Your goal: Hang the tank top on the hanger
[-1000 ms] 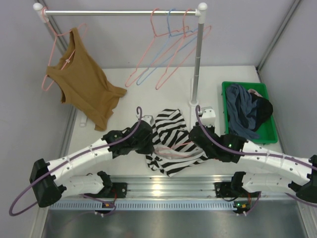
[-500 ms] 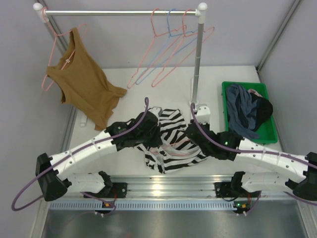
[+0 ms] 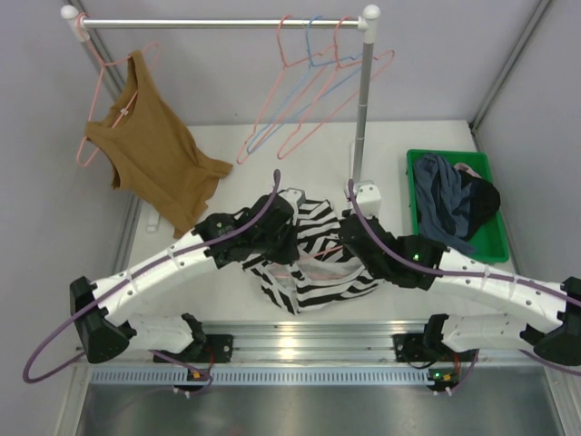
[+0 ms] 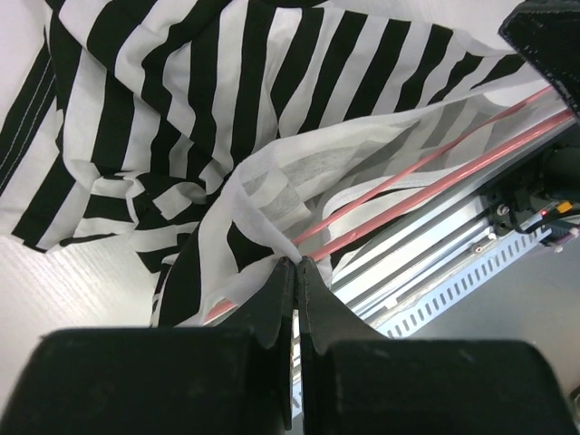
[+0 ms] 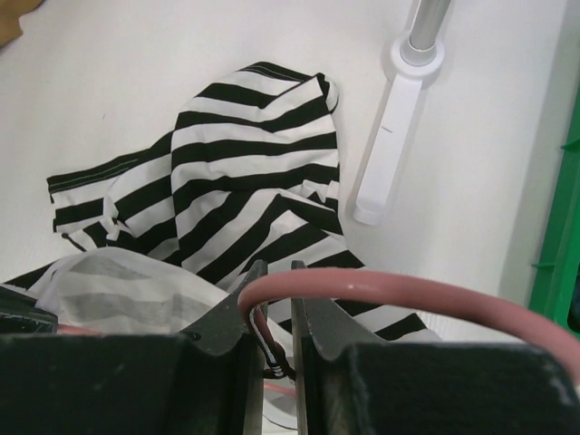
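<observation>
The black-and-white striped tank top (image 3: 313,263) lies bunched on the white table between the two arms; it also shows in the left wrist view (image 4: 208,118) and the right wrist view (image 5: 245,172). My left gripper (image 3: 283,238) is shut on a fold of the tank top's edge (image 4: 272,249) and holds it lifted open. My right gripper (image 3: 354,238) is shut on the hook of a pink hanger (image 5: 408,294). The hanger's wire arms (image 4: 435,159) run inside the opened tank top and show pink in the top view (image 3: 309,271).
A rail (image 3: 218,22) at the back carries a brown tank top (image 3: 150,154) on a pink hanger and three more hangers (image 3: 313,86), two pink and one light blue. The rail's post (image 3: 361,109) and white foot (image 5: 390,136) stand just behind my right gripper. A green bin (image 3: 456,204) of dark clothes sits right.
Both grippers have moved away from the near edge toward the rail, carrying the tank top and the hanger with them. The tank top has opened up wider around the hanger.
</observation>
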Controlling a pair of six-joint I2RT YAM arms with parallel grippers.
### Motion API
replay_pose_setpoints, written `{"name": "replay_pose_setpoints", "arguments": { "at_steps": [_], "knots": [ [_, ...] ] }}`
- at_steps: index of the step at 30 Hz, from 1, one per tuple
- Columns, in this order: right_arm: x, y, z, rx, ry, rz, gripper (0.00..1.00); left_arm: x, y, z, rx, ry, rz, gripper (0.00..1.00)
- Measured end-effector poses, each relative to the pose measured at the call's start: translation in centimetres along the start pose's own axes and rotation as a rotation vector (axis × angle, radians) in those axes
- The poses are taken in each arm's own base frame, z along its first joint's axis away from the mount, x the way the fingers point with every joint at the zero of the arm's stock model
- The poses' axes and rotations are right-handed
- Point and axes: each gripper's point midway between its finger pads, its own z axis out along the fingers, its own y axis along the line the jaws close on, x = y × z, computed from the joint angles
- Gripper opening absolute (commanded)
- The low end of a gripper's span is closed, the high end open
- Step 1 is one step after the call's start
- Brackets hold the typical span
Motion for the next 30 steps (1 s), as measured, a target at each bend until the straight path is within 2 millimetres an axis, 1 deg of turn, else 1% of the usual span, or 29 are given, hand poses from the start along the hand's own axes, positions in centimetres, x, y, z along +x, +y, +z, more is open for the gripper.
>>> {"name": "replay_pose_setpoints", "arguments": {
  "at_steps": [5,9,13,15,22,26,30],
  "knots": [
    [0.0,0.2,-0.2,-0.01,0.002,-0.003,0.0,0.5,0.7,-0.4,-0.032,0.022,0.024,0.0],
    [-0.1,-0.4,-0.8,-0.018,-0.005,0.009,0.0,0.7,1.1,-0.9,-0.045,0.023,0.031,0.0],
    [0.5,-1.1,-1.6,-0.04,-0.009,0.021,0.0,0.7,1.2,-1.5,-0.042,0.014,0.038,0.0],
    [0.7,-1.2,-1.8,-0.053,-0.005,0.022,0.0,0.7,1.3,-1.6,-0.043,0.017,0.041,0.0],
    [1.1,-0.5,-1.8,-0.088,0.017,0.01,0.0,1.0,0.9,-1.6,-0.019,0.034,0.051,0.0],
    [1.9,0.3,-1.0,-0.087,0.05,-0.019,0.0,1.2,0.4,-1.5,0.005,0.05,0.059,0.0],
    [2.4,1.4,-0.1,-0.091,0.072,-0.049,0.0,0.8,-0.6,-1.7,0.046,0.048,0.062,0.0]
  ]
}}
